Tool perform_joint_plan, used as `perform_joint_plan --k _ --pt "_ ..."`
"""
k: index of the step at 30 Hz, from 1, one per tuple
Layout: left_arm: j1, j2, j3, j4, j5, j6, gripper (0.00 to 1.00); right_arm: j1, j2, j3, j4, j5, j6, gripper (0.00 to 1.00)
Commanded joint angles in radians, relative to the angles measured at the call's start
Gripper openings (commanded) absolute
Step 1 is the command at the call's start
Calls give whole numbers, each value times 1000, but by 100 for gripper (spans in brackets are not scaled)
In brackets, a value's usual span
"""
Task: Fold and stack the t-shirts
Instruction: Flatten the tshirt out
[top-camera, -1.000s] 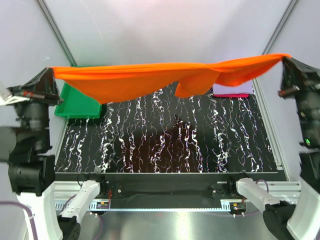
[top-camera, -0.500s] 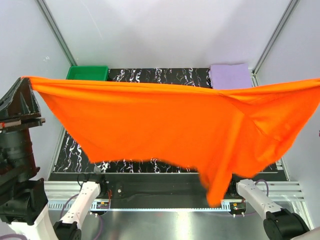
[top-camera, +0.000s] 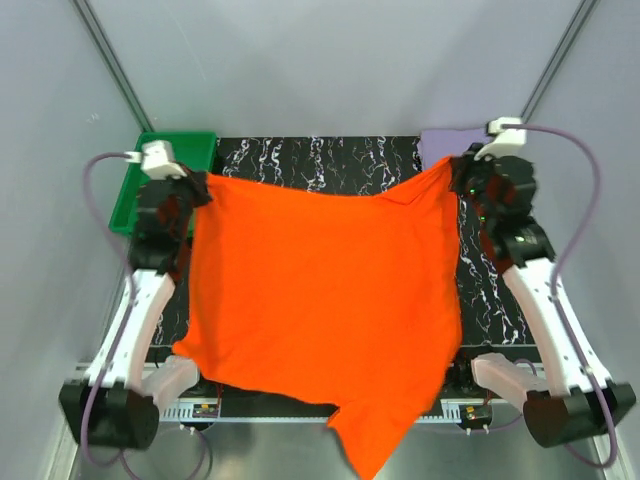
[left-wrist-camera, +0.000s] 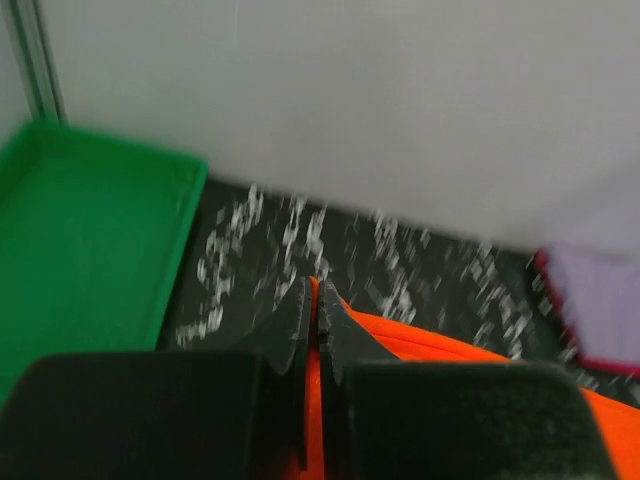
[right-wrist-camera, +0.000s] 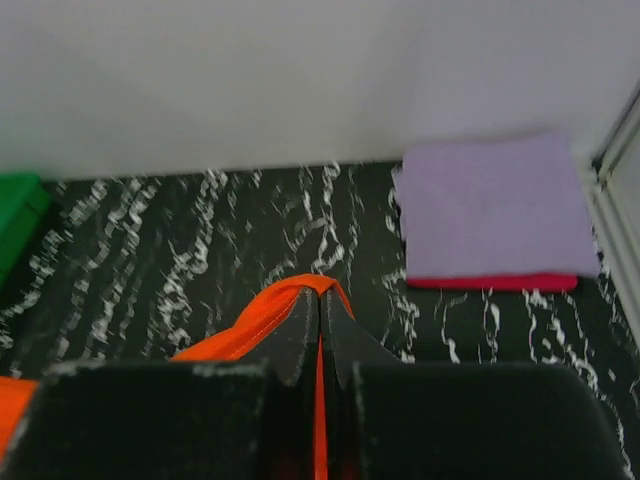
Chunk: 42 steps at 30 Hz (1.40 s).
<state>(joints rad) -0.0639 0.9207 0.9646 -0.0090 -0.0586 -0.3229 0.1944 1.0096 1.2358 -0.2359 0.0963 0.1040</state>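
Top external: left gripper (top-camera: 200, 188) clamped on one far corner of the orange-red t-shirt (top-camera: 320, 290), cloth held in the air above the table (top-camera: 320, 155), near end swung out; right gripper (top-camera: 455, 172) clamped on the other. We'd lower both corners level, taut, short of the lavender t-shirt (right-wrist-camera: 490, 205).

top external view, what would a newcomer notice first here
The big orange-red t-shirt hangs spread in the air above the middle of the table, its far corners pinched by the left gripper and the right gripper. At the far right corner a folded lavender t-shirt lies on a crimson-pink t-shirt; a green tray sits far left.
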Motion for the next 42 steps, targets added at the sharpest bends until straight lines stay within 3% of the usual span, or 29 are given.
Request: perform_joint_plan --k 1,4,10,14,26,30,42 --pt "4 143 -140 248 51 -14 0 -1 29 -129 226 68 25 0" --pt "-5 335 -193 381 52 -30 0 -7 131 -200 335 89 25 0" --pt "-8 761 61 406 92 8 0 -36 400 -129 422 72 23 0" --pt "-2 863 178 386 34 2 0 -42 555 -38 426 37 14 0" --pt "42 1009 414 270 -6 64 0 -49 829 201 388 -84 -21 0" --pt "42 1070 479 232 25 47 0 -49 899 335 276 -89 -13 0" --pt "42 1112 545 153 40 19 0 -75 899 390 173 -93 8 0"
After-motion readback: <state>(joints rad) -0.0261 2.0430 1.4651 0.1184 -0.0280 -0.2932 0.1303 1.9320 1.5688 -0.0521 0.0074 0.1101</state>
